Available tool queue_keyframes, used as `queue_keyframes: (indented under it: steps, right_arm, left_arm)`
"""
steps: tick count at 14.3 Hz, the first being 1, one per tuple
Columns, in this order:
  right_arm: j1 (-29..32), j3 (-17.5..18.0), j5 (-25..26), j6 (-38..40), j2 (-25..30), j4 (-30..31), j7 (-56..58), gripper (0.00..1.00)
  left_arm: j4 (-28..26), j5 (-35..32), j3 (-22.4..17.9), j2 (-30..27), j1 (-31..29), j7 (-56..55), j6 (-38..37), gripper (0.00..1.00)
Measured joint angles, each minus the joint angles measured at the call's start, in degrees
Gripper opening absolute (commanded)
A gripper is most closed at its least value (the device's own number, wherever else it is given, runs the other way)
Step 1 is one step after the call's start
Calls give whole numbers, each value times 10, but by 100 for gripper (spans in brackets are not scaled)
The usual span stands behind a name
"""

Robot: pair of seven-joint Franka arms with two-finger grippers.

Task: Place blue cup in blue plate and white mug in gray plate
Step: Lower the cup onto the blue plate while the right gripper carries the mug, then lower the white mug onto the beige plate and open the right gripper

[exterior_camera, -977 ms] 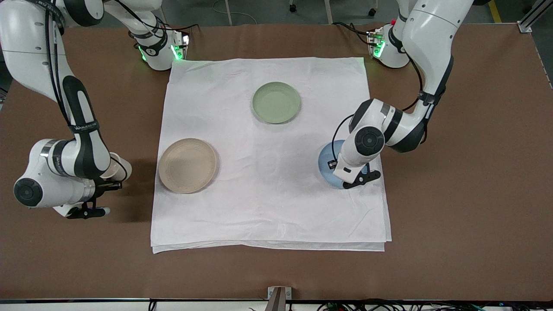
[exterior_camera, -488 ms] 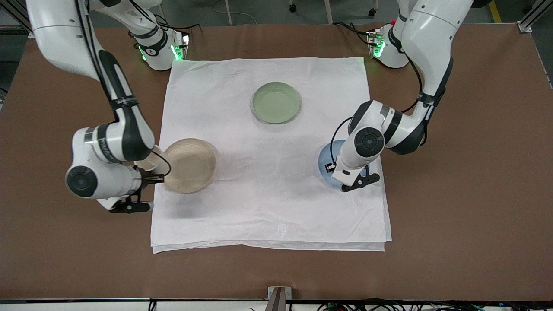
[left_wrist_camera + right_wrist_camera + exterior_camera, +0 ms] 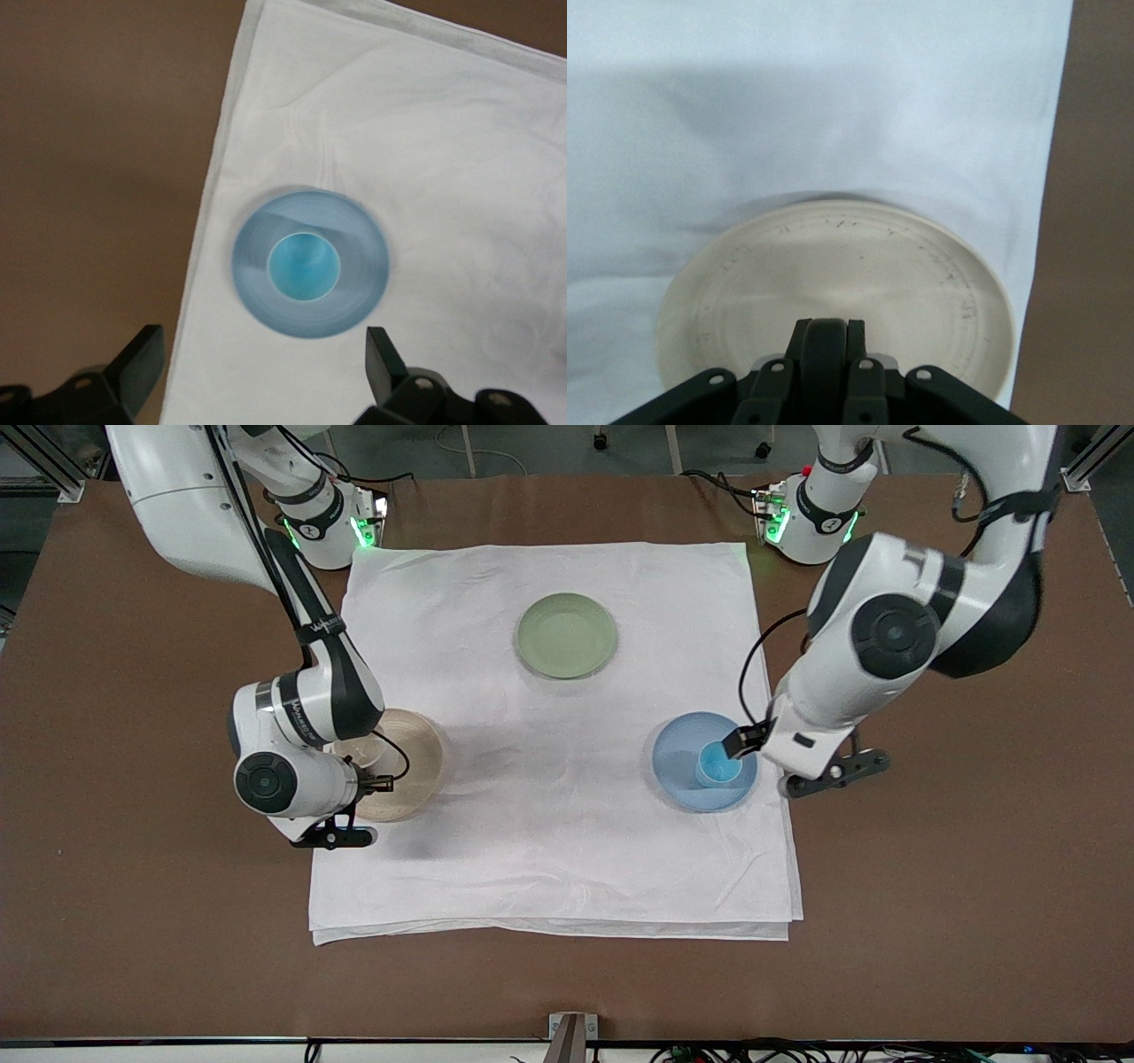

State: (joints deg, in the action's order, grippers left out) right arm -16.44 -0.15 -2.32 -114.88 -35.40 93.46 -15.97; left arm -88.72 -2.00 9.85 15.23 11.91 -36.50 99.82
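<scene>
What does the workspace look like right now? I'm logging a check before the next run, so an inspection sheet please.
Surface: brown table with a white cloth spread on it.
Job's things: blue cup upright in the blue plate; white mug over the gray plate, contact not visible.
Clutter: green plate, bare, farther from the front camera than both other plates.
Grippers: left gripper open above the blue cup; right gripper shut on the white mug's handle.
Cables: black cable looping along the left arm's wrist.
Surroundings: nothing seen of note.
</scene>
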Motion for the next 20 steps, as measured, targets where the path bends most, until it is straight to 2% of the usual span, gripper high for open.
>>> queue_keyframes:
  steps: [3,6,12,13,14,20]
  right_arm:
    - [-24,0,0,-64,-24,28,-40,0]
    - [-27,-4,0,-66,-23,31,-43,1]
    - [-26,-8,0,-58,-22,31,-43,3]
    - [-26,-10,0,-58,-22,31,-43,28]
    - [-25,-12,0,-58,-22,31,-44,99]
    - [-7,-16,0,-25,-1,22,-73,100]
  left_arm:
    - [0,1,-1,-58,-58,105,-52,100]
    - [0,1,-3,-98,-101,191,-61,99]
    - [24,17,-8,-117,-142,308,-59,99]
    - [31,21,-9,-117,-153,325,-59,99]
    - [35,22,-10,-117,-164,335,-59,100]
    - [37,22,-10,-125,-179,338,-76,100]
